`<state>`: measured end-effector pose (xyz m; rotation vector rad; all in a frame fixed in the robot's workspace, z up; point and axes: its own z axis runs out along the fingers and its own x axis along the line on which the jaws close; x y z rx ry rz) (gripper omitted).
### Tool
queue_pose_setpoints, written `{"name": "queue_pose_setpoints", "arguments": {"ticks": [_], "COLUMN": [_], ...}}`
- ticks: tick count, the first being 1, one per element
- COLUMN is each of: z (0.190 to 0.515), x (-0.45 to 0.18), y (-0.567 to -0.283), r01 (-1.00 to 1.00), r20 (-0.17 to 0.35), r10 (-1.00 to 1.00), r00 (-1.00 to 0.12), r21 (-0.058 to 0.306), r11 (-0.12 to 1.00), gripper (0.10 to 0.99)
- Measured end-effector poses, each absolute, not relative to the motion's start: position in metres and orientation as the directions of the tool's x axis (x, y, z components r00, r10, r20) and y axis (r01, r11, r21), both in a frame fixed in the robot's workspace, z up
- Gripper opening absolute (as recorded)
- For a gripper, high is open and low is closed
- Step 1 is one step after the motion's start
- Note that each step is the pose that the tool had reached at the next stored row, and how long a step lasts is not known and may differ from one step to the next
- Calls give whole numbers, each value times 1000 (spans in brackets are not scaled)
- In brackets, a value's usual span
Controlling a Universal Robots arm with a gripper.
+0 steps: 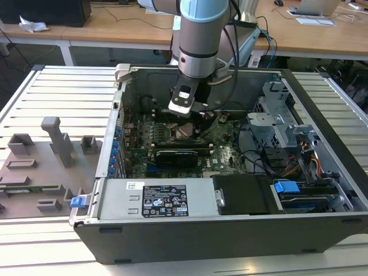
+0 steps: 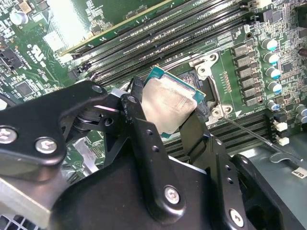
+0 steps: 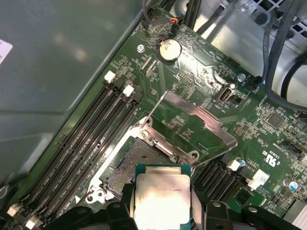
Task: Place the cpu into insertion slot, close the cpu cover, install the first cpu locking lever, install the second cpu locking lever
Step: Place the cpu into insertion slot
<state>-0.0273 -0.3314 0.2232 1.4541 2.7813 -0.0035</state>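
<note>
On the exterior view's left, grey plastic holders (image 1: pixel 57 144) are set out on the slatted table (image 1: pixel 57 86). Just beside them, toward the middle, an open computer case (image 1: pixel 230 236) is laid on its side. The arm (image 1: pixel 198 34) is extended down into it, and the claw (image 1: pixel 187 118) is held low over the green board (image 1: pixel 224 144), just behind a long black card (image 1: pixel 178 156). Toward the exterior view's right, a metal drive cage (image 1: pixel 282 115) and loose cables are housed inside the case.

In the second wrist view, the chip (image 2: pixel 168 103) is gripped by two opposite edges between the black fingers (image 2: pixel 139 115). The claw (image 2: pixel 169 98) is closed only as far as the chip's width, and the chip is carried tilted above the board.

In the first wrist view, the chip (image 3: pixel 162 199) is held at the near edge of the socket (image 3: pixel 136 160) and is not seated; the socket's dark centre is seen bare. The metal cover (image 3: pixel 199 114) is raised open on the socket's far side, and long memory slots (image 3: pixel 91 139) are lined up alongside the socket.
</note>
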Motion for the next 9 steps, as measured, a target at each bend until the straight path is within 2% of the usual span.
{"name": "queue_pose_setpoints", "arguments": {"ticks": [9], "z": [223], "x": [-27], "y": [-331], "r01": [853], "r20": [-5], "r10": [853], "r00": [-522], "r21": [-1], "r11": [522], "gripper": [545]}}
